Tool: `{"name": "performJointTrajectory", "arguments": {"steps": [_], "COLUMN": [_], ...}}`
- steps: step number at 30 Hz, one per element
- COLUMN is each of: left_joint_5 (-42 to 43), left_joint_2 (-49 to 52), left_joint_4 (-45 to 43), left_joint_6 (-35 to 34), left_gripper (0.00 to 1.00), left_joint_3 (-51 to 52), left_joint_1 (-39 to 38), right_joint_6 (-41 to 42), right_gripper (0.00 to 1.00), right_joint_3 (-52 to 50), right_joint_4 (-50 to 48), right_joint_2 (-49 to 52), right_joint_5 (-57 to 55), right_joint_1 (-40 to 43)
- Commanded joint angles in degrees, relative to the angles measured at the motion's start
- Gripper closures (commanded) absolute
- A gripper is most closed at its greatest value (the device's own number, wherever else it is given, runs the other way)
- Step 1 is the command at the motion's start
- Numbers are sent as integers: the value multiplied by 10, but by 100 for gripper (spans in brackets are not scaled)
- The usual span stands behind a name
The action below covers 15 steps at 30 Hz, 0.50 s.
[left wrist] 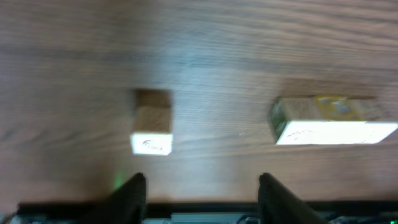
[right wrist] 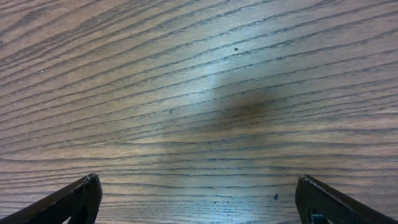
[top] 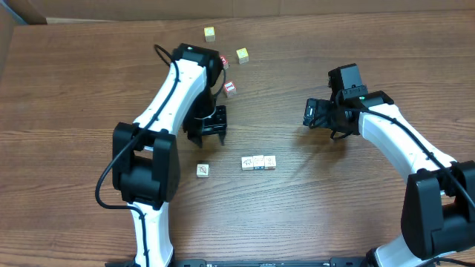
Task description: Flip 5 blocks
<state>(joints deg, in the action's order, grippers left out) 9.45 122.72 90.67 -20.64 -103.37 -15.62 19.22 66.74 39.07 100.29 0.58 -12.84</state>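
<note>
Layout on the desk (top: 334, 215). A single block (left wrist: 152, 134) lies just ahead of the left claw (left wrist: 202, 180), slightly to its left. A row of three blocks (left wrist: 333, 121), side by side, lies ahead to its right. The right claw (right wrist: 198, 186) stands well apart, beyond the row.

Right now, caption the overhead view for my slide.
Left gripper open near a lone pale block, a row of three blocks beside it, right gripper open and empty.

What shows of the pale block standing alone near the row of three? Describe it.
The lone block is a tiny wooden cube with tan sides and a pale printed face bearing a faint dark drawing. It sits flat on the table, apart from the row of three. Nothing touches it; the left gripper hangs open nearby.
</note>
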Motion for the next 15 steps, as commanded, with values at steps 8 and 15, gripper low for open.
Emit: {"name": "performJointTrajectory", "arguments": {"steps": [8, 15], "left_joint_5": [-60, -65], "left_joint_2": [-26, -105], "left_joint_4": [62, 62], "left_joint_6": [9, -9], "left_gripper": [67, 65], "left_joint_3": [-12, 56], "left_joint_1": [3, -3], "right_joint_6": [-4, -4], "right_gripper": [0, 0], "right_joint_3": [8, 8], "right_joint_4": [-2, -2], "right_joint_2": [-4, -4], "right_joint_5": [-5, -5], "right_joint_1": [0, 0]}}
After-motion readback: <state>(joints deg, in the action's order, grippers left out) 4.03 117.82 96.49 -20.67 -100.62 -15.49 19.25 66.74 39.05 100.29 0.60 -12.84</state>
